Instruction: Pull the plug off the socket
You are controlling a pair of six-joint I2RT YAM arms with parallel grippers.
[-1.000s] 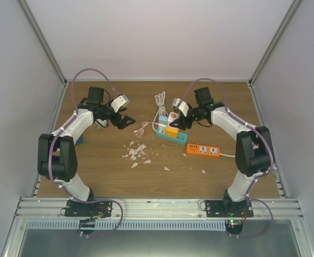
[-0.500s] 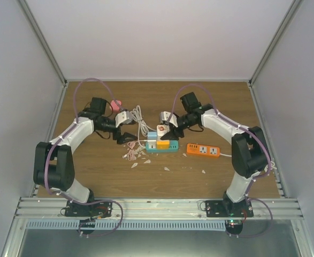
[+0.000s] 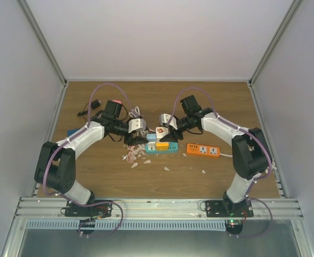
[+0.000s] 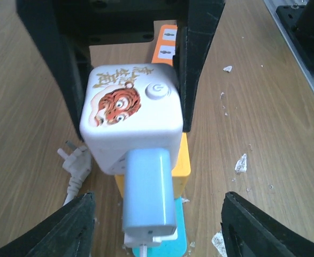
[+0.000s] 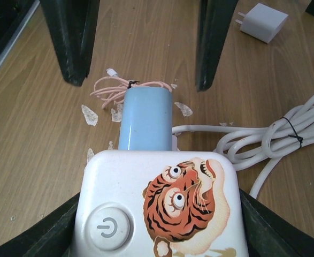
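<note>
Left claw [image 5: 139,80] apart, straddling the pale blue rectangular plug [image 4: 147,187]: best to close squarely on its flat sides, then pull straight back, level with the brown wooden bench [image 4: 263,107], while right claw [image 4: 134,131], clamped on the white tiger-print socket cube [image 5: 162,203] it sits in, braces

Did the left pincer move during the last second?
Yes. The left pincer swung right, toward the orange power strip, which stayed put, closing on the pale blue plug.
</note>
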